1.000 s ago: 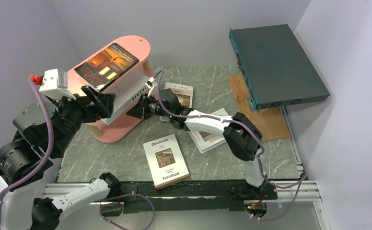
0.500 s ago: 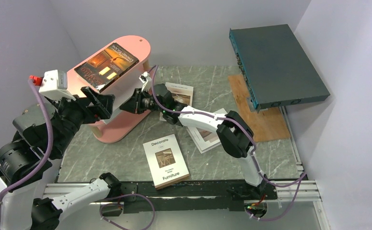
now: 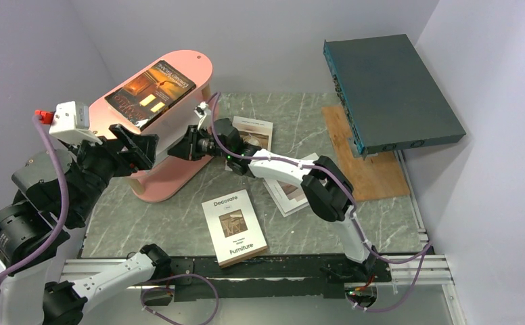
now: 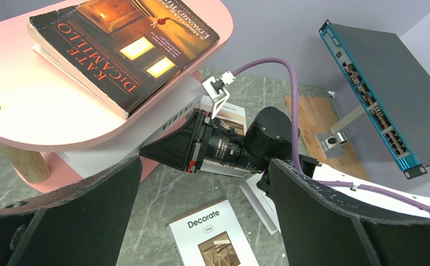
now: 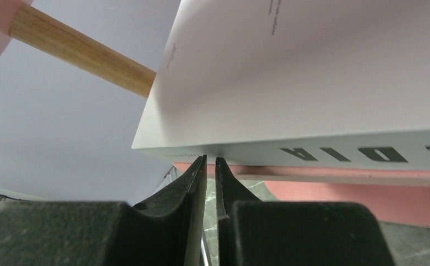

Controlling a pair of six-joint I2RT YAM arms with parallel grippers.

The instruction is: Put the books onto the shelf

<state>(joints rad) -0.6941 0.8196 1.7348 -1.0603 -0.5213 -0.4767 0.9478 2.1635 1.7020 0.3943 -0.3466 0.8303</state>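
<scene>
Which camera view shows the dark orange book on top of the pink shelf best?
The left wrist view: the dark orange book fills the upper left, its title readable, lying flat on the top tier of the shelf. The top external view shows the book whole but smaller. The right wrist view does not show it.

My right arm (image 3: 283, 169) covers parts of two white paperbacks (image 3: 293, 198) on the grey marbled bench (image 3: 381, 223); a white book's (image 5: 312, 83) spine lettering runs off my right wrist view.

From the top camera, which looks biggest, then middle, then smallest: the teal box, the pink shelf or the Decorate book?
Largest: teal box and pink shelf, too alike to rank.
Smallest: Decorate book.
</scene>
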